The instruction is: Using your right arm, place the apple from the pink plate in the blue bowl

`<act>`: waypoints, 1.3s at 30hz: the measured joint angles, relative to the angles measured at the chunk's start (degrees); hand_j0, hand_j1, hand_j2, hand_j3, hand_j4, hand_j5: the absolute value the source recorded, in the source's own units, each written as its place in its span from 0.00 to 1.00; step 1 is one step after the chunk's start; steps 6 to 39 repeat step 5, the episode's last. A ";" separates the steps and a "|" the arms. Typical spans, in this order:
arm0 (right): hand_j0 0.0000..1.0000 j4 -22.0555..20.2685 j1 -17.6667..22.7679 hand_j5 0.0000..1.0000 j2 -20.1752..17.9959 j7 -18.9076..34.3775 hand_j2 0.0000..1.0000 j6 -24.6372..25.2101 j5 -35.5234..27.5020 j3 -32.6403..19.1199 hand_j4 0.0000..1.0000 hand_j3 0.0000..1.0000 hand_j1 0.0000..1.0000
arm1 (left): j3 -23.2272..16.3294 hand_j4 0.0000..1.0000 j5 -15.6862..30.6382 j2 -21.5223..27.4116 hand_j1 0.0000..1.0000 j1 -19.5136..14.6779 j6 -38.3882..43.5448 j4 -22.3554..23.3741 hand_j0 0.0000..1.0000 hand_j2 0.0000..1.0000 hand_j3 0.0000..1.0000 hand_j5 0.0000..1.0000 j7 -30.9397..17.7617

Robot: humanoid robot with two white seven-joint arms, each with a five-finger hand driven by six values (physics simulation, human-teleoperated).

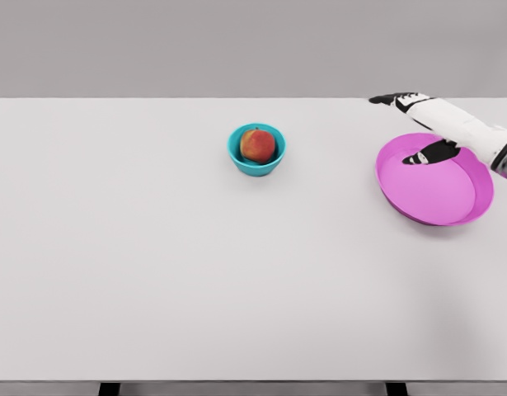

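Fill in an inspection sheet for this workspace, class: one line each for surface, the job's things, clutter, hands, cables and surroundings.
Surface: white table, flat, with dark legs showing at the bottom edge.
Job's things: apple sits inside the blue bowl near the table's middle; pink plate at the right holds nothing.
Clutter: nothing seen.
Hands: right hand above the table's far right, beyond the plate, fingers extended, holding nothing; its arm passes over the plate's far rim. Left hand not in view.
Cables: nothing seen.
Surroundings: plain grey backdrop behind the table.
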 measured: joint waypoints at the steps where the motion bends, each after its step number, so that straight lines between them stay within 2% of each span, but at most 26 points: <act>1: 1.00 -0.33 0.35 1.00 -0.33 0.00 1.00 0.01 -0.01 -0.52 1.00 1.00 1.00 | 0.01 1.00 0.00 0.00 1.00 -0.53 -0.07 -0.03 1.00 1.00 1.00 1.00 0.01; 5: 1.00 -1.02 0.97 1.00 -1.47 -0.01 1.00 0.04 -0.05 -1.65 1.00 1.00 1.00 | 0.21 1.00 0.11 0.00 1.00 -0.09 -0.23 -0.15 1.00 1.00 1.00 1.00 0.00; 39: 1.00 -1.02 0.97 1.00 -1.47 -0.01 1.00 0.04 -0.05 -1.65 1.00 1.00 1.00 | 0.21 1.00 0.11 0.00 1.00 -0.09 -0.23 -0.15 1.00 1.00 1.00 1.00 0.00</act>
